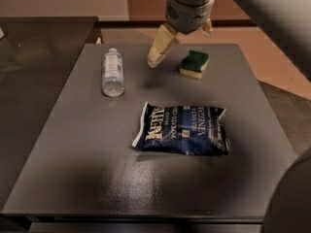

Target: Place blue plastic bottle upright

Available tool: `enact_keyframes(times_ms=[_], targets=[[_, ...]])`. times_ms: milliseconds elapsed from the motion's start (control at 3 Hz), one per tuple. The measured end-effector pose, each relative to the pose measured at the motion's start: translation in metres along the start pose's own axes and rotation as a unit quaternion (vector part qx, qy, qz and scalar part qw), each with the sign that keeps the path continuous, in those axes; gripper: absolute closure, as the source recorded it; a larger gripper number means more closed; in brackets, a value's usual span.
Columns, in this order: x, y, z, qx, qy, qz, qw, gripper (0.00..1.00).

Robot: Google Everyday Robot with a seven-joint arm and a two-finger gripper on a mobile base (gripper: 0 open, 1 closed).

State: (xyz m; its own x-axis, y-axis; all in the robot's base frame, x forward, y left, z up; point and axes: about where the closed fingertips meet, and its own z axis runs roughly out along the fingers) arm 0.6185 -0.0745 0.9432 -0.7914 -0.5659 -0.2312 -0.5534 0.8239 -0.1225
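Observation:
The blue plastic bottle (112,73) is clear with a white cap and a pale label. It lies on its side at the back left of the dark table (73,144), with its cap pointing to the far edge. My gripper (180,45) hangs over the back middle of the table, to the right of the bottle and apart from it. It is open and empty. One cream finger (159,47) points down-left toward the table, and the other shows only partly behind the wrist.
A dark blue chip bag (182,130) lies flat in the middle of the table. A green and yellow sponge (194,63) sits at the back right, just right of the gripper. A second dark surface (29,57) adjoins on the left.

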Motion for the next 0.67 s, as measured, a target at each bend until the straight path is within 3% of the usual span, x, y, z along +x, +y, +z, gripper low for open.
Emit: enact_keyframes(times_ms=[667], targets=[[-0.059,0.035,0.022,0.015,0.011,0.104,0.9944,0.00]])
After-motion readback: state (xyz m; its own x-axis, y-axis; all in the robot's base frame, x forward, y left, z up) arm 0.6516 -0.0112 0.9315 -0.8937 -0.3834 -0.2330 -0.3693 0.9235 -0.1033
